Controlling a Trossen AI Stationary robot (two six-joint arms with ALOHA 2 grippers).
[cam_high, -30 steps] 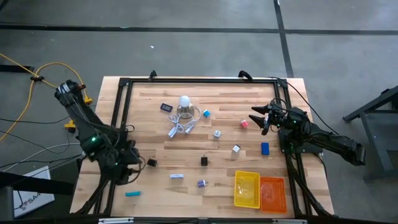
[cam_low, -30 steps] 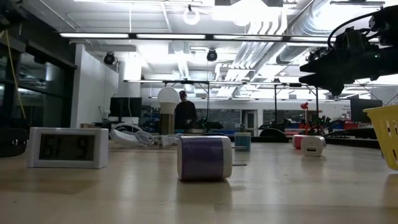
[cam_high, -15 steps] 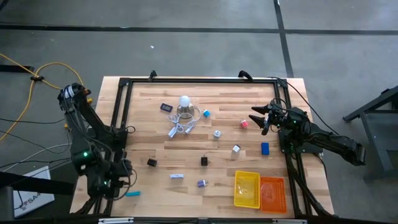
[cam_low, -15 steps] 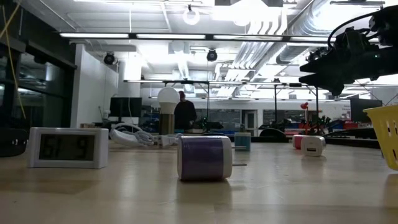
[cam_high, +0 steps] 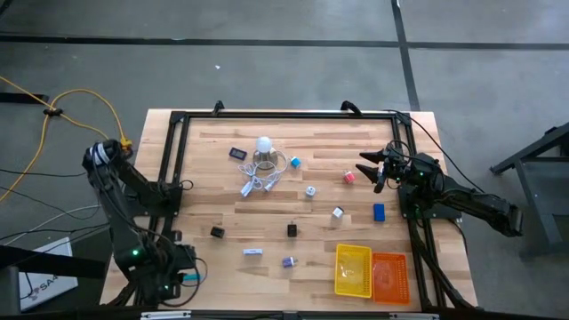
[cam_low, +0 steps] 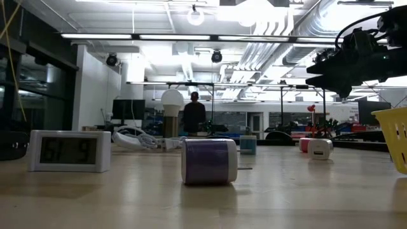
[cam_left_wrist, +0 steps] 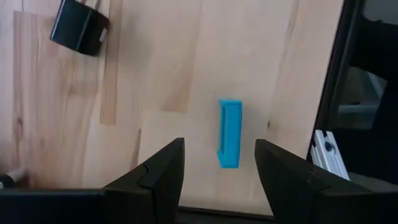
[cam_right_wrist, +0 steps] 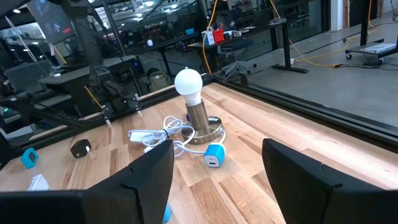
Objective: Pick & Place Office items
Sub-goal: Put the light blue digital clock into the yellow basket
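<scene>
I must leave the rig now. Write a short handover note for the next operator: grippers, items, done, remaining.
Left gripper: open, above the teal pen-like stick at the table's near-left corner, not gripping it.
Right gripper: open, empty, waiting beside the small pink cube.
Items: the blue block, black plug adapters and white cubes lie scattered on the wooden table.
Done: nothing; the yellow mesh tray and orange mesh tray look empty.
Left: all items.

You've got even overhead light on the pale wooden table (cam_high: 267, 213), so shadows stay short and soft. From table height, the long ceiling strip lights (cam_low: 191, 36) blow out into glare, the near purple-and-white cylinder (cam_low: 209, 161) looks a bit soft, and the dark arm (cam_low: 356, 54) reads as a silhouette.
</scene>
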